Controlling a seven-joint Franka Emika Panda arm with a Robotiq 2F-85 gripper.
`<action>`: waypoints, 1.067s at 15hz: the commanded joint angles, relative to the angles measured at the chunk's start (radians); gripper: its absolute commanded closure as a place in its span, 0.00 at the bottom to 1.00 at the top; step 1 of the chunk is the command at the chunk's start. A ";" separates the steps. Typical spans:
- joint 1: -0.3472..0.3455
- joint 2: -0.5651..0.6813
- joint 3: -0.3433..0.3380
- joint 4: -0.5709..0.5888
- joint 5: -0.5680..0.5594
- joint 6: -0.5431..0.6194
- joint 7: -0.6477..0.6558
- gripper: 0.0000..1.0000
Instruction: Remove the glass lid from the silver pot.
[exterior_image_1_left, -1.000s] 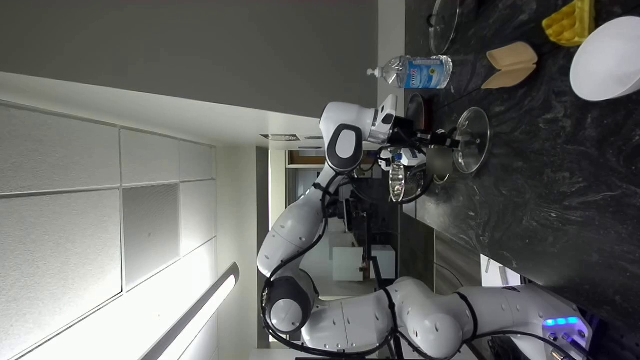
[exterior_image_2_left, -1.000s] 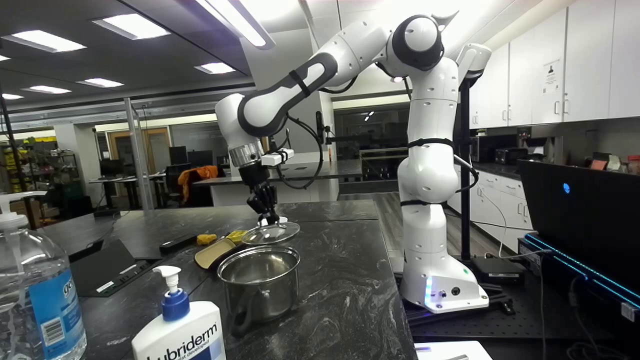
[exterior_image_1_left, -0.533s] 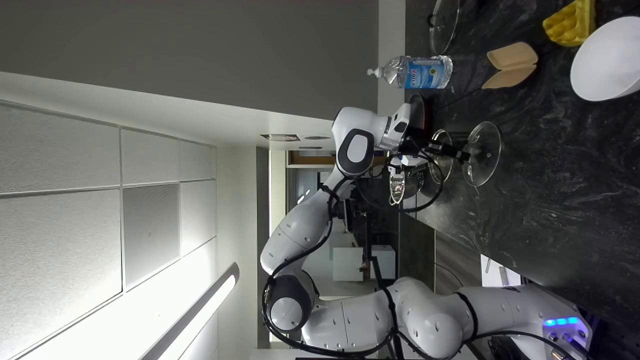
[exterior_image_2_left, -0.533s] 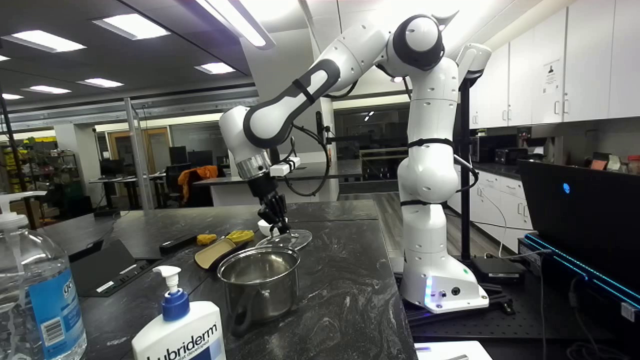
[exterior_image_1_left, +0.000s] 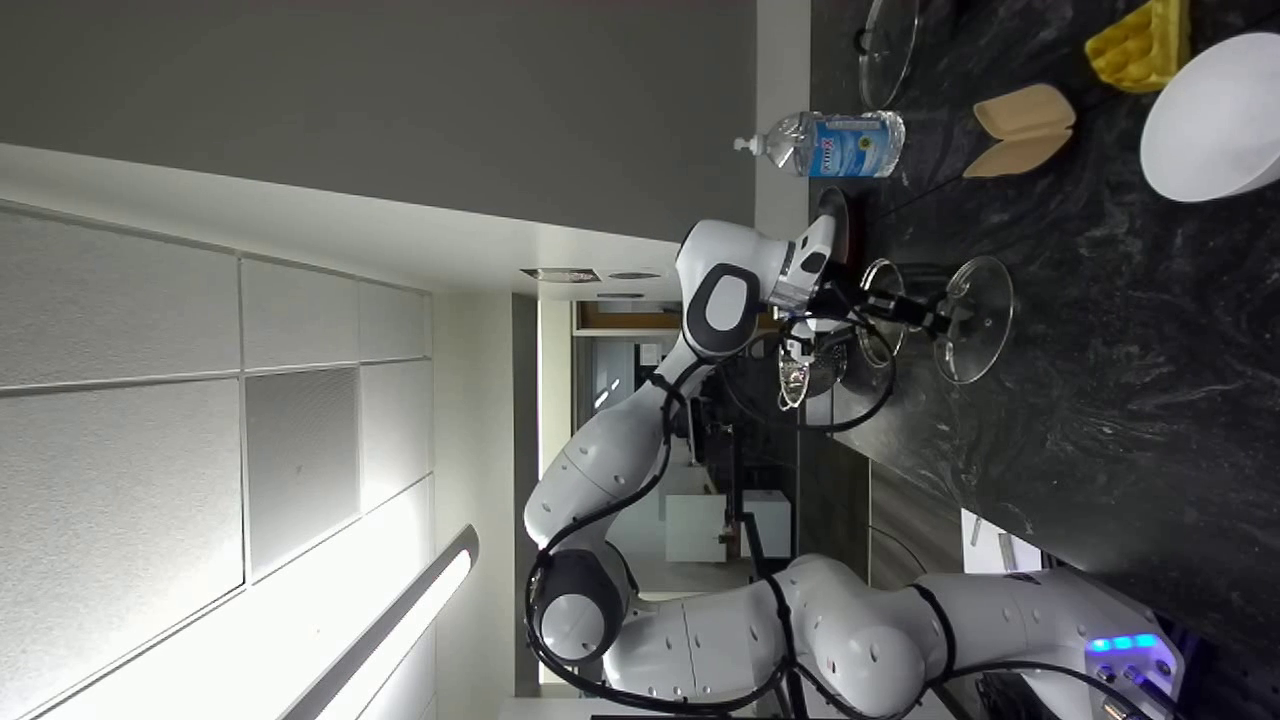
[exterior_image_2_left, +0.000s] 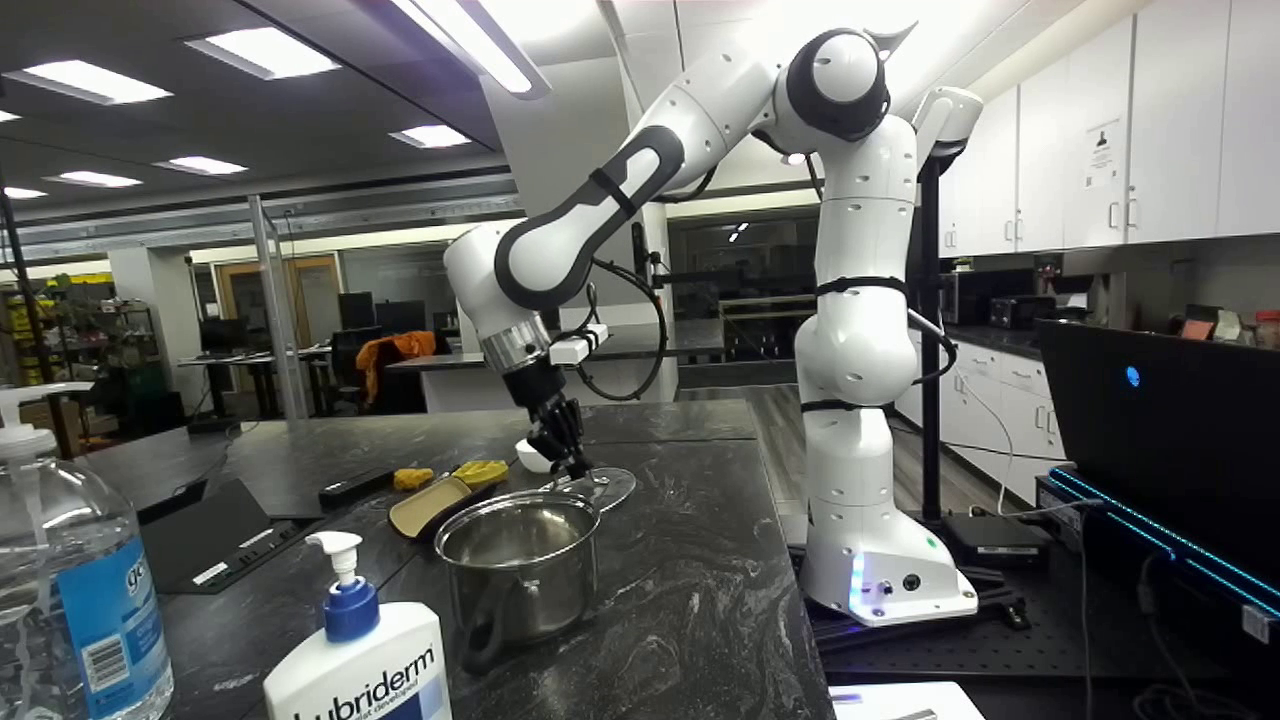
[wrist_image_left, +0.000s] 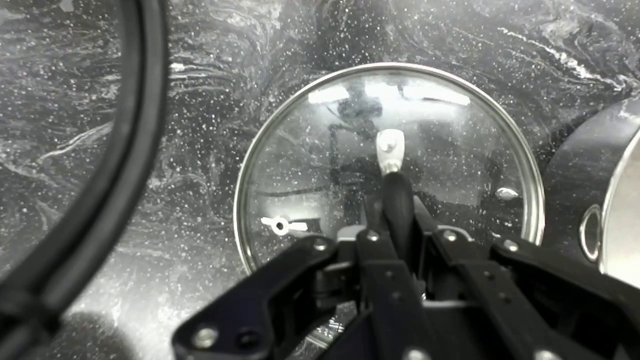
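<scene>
Jaws around handle (wrist_image_left: 398, 197), glass lid (wrist_image_left: 345, 170) beneath

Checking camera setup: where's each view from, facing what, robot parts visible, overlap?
An exterior view, turned sideways: near white bowl, facing glass lid; arm, base show.
An exterior view: near lotion bottle, looking over silver pot; arm, base show.
Wrist view: above gripper, which shows at bottom; looks down at glass lid.
In both exterior views: arm, glass lid, from roughly opposite sides.

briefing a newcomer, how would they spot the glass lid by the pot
On the dark marbled counter, find the open silver pot. Beside it is the glass lid, a clear, metal-rimmed disc. Unlike the other clear lid, its black handle sits in the claw.
</scene>
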 joint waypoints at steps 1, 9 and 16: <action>0.001 -0.034 0.003 -0.038 -0.018 0.067 0.013 0.96; 0.000 0.000 0.000 -0.079 -0.002 0.221 0.006 0.78; 0.000 0.001 0.000 -0.078 -0.002 0.221 0.005 0.58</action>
